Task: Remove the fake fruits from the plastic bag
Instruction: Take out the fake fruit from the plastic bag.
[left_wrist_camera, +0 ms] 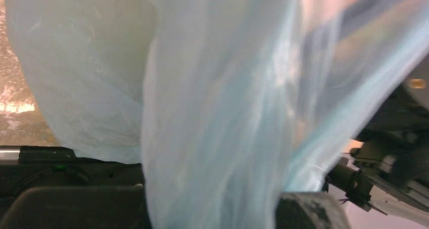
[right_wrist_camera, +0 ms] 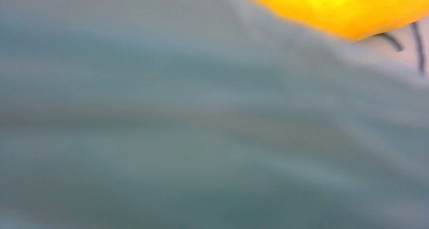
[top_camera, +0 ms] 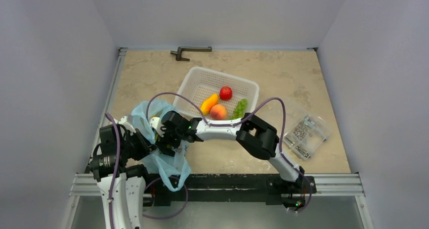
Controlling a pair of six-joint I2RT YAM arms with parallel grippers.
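PROGRESS partway: orange-yellow fruit (top_camera: 209, 103), peach (top_camera: 218, 111), grape bunch (top_camera: 240, 107) already in basket (top_camera: 195, 77) toward 12 o'clock | REMAINING: yellow fruit (right_wrist_camera: 339, 6), seemingly inside plastic bag (top_camera: 167, 161) at 8 o'clock on counter (top_camera: 283, 77) | left end effector (left_wrist_camera: 210, 209) clenched on bag film | right end effector (top_camera: 163, 137) buried in bag, grip cannot be told

My left arm (top_camera: 120, 196) and right arm (top_camera: 218, 130) are white shells joined by chunky black motor housings. A thin purple cable (top_camera: 169, 93) loops along each. My left fingers (left_wrist_camera: 309, 211) are matte black.
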